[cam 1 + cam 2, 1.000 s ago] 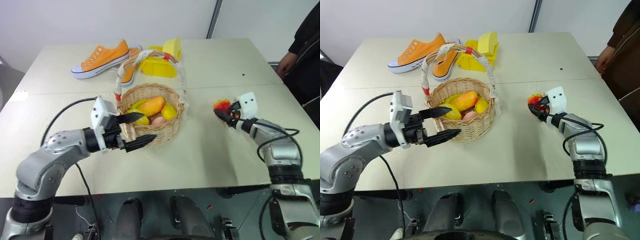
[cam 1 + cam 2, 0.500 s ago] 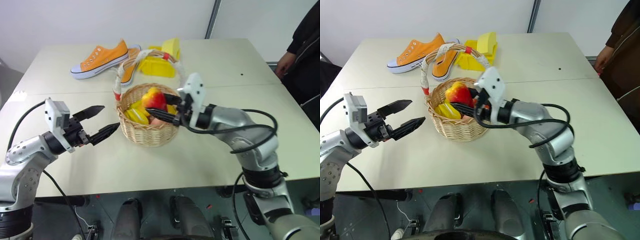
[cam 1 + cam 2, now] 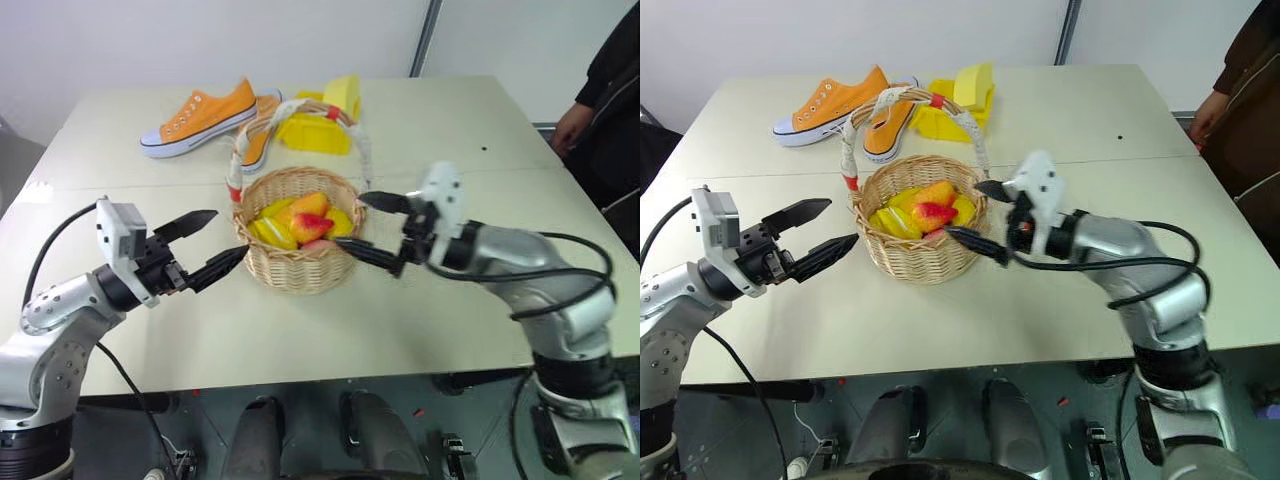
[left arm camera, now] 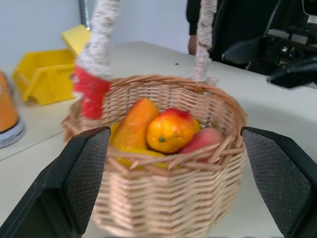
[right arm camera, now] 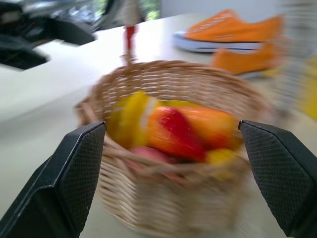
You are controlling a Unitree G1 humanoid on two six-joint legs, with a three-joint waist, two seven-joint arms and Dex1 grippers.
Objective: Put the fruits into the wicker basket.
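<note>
The wicker basket [image 3: 297,243] sat mid-table, nearer the robot than the orange sneakers [image 3: 205,115] and the yellow plastic bin [image 3: 318,128] at the far side. All the toy fruits [image 3: 300,222] I could make out lay piled inside it: a red fruit with a yellow-green top [image 3: 930,213] on the heap, an orange mango-like piece [image 4: 133,127] behind it, yellow pieces [image 3: 270,230] to the left and a pink peach [image 4: 207,139] low against the near wall. None showed on the bare table [image 3: 450,130] around it.

The right pincer [image 3: 372,228] hung just right of the basket rim, jaws spread wide and holding nothing. The left pincer [image 3: 210,243] hovered just left of the basket, also wide open and empty. A person's hand [image 3: 572,128] showed at the far right edge, well apart from the action.

By my reading, these fruits were light, hollow-looking toys with smooth, rounded skins, so they would likely be stiff but slippery and prone to rolling; a grip across the widest part of the body looked safest. The basket seemed light and slightly springy, easily nudged by a finger. Its tall arched handle [image 3: 300,125], wrapped in white with red bands, looked the natural place to take hold if it needed moving.
</note>
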